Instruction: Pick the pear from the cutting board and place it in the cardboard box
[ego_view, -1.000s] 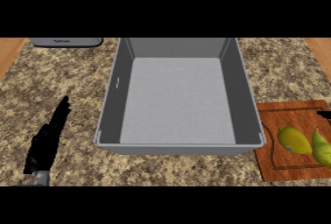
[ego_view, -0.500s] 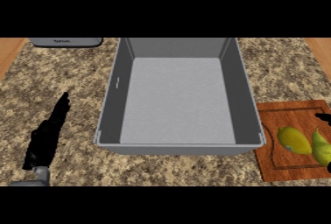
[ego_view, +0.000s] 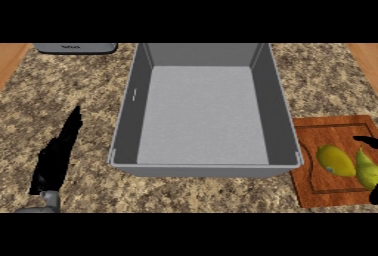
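A yellow fruit and a green pear (ego_view: 337, 160) lie on the wooden cutting board (ego_view: 317, 187) at the right edge, side by side, the pear on the right. The open grey box (ego_view: 203, 117) stands mid-counter, nothing inside, its right wall next to the board. Black parts of my right hand (ego_view: 365, 140) show at the right edge, just above and below the pear; most of the hand is out of view. My left hand (ego_view: 55, 155) rests open left of the box, fingers straight and pointing up the view.
The speckled stone counter (ego_view: 66, 85) runs around the box. A grey appliance (ego_view: 74, 48) sits at the back left corner. Wooden strips (ego_view: 9, 57) border the counter at the far left and right.
My left hand has shifted slightly up the view. Pear, board and box have not moved.
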